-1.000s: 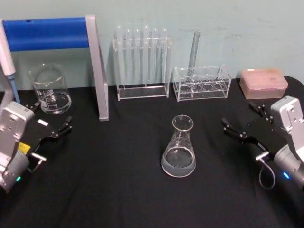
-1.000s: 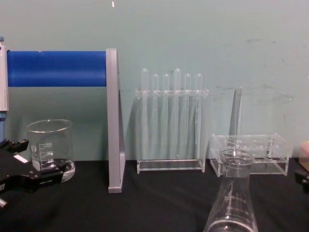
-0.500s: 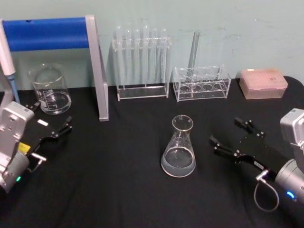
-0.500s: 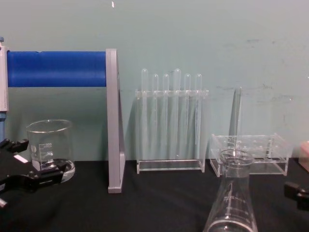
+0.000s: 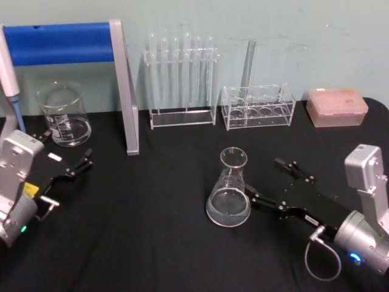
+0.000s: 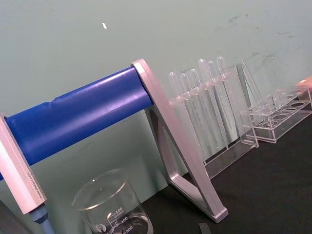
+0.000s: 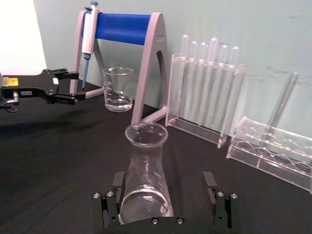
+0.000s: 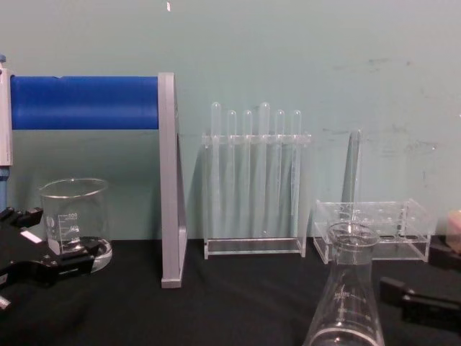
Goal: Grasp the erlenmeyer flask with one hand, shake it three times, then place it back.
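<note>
Right hand [image 5: 266, 180] moved in from right, now just beside erlenmeyer flask [image 5: 230, 190], fingers spread wide, gripping nothing. Flask upright at table [image 5: 158, 243] centre. Left hand [image 5: 65, 149] parked near beaker [image 5: 64, 115], fingers apart.

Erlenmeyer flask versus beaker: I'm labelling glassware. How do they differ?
The erlenmeyer flask tapers to a narrow neck; the beaker is straight-sided. The flask stands mid-table just ahead of the open right gripper; the beaker stands far left by the parked left gripper. Both are clear, upright, graduated glass.
</note>
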You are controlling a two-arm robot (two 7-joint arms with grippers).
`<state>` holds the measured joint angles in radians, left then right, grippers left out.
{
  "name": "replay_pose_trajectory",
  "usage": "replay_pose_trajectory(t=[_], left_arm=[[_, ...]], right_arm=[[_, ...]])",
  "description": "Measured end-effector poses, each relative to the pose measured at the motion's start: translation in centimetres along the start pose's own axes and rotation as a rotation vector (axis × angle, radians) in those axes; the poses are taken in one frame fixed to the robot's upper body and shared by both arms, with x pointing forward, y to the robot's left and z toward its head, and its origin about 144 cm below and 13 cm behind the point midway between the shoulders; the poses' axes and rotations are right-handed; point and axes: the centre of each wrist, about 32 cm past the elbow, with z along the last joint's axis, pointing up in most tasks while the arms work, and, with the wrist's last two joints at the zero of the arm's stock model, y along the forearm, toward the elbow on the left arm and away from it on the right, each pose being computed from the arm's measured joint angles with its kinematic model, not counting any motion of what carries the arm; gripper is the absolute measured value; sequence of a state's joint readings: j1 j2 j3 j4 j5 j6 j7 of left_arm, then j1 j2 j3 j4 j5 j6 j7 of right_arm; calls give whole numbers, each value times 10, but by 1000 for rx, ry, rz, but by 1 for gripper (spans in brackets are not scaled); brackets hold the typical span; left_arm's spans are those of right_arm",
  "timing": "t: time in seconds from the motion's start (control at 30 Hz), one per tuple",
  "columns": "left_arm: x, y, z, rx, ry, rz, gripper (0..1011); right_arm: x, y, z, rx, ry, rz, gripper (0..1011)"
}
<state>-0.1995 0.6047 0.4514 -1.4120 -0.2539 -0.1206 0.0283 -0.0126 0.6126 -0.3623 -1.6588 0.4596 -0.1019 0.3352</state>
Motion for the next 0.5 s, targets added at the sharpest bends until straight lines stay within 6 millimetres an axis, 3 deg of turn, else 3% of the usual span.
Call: replay_pose_trajectory(t=[0.5], left_arm=[[0,0,0,0,0,0,1001]], right_arm=[[-7,33,-2,6,-3,45,1000]])
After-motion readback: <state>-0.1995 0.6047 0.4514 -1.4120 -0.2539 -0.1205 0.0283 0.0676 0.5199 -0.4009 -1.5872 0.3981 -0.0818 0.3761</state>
